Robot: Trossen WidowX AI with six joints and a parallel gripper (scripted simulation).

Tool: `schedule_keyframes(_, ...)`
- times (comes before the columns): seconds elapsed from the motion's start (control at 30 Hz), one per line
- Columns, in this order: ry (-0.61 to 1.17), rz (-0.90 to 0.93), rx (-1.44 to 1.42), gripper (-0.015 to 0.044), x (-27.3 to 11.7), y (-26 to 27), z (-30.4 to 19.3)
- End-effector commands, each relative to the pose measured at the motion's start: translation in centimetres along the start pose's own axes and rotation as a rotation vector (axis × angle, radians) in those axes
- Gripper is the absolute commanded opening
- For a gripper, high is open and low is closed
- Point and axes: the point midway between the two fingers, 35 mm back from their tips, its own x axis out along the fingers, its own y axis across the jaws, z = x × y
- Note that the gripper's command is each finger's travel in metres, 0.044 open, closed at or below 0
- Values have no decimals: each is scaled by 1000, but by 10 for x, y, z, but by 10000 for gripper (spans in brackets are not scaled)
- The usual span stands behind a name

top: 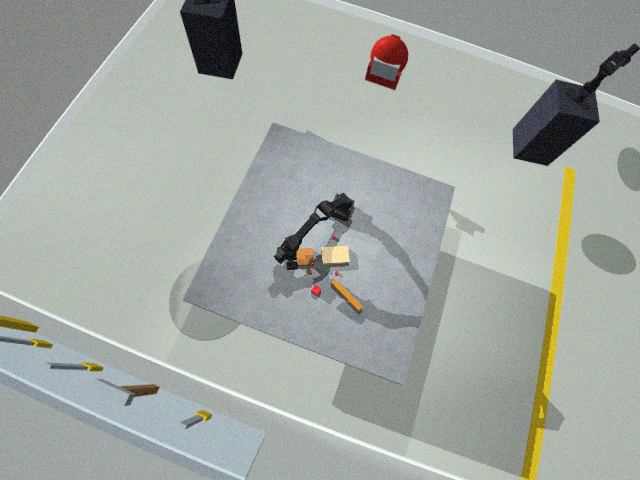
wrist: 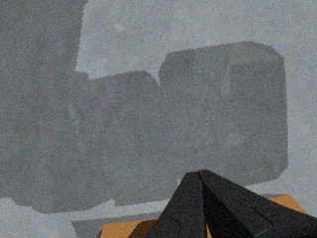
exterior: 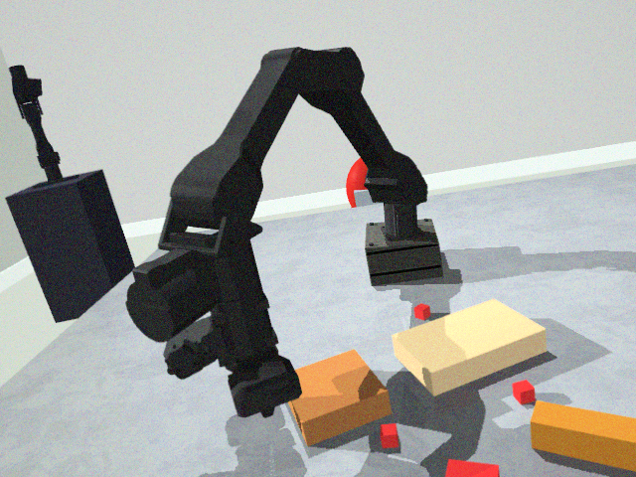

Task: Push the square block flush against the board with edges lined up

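Note:
The square block (top: 305, 256) (exterior: 336, 393) (wrist: 288, 201) is orange-brown and lies flat to the left of the board in the top and exterior views. The board (top: 336, 254) (exterior: 480, 333) is a cream, longer slab, also flat. A narrow gap separates them, and their facing sides look roughly parallel. My gripper (exterior: 266, 411) (wrist: 197, 181) is shut and empty, low at the block's left side, away from the board. The hand hides its fingertips in the top view and mostly in the exterior view, so I cannot tell whether they touch the block. The board is not in the wrist view.
Small red cubes (top: 333, 237) (exterior: 389, 435) (exterior: 524, 392) lie around the block and board, one close to the block's front. A larger red block (top: 315, 290) (exterior: 472, 468) and an orange bar (top: 346, 295) (exterior: 585, 431) lie farther forward. The arm's base stands behind the board.

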Motion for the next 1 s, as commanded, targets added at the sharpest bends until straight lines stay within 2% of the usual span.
schedule_keyframes(0.0, 3, -2, 7, 0, 14, -1, -1)
schedule_keyframes(0.97, 4, -2, 7, 0, 14, 1, -18)
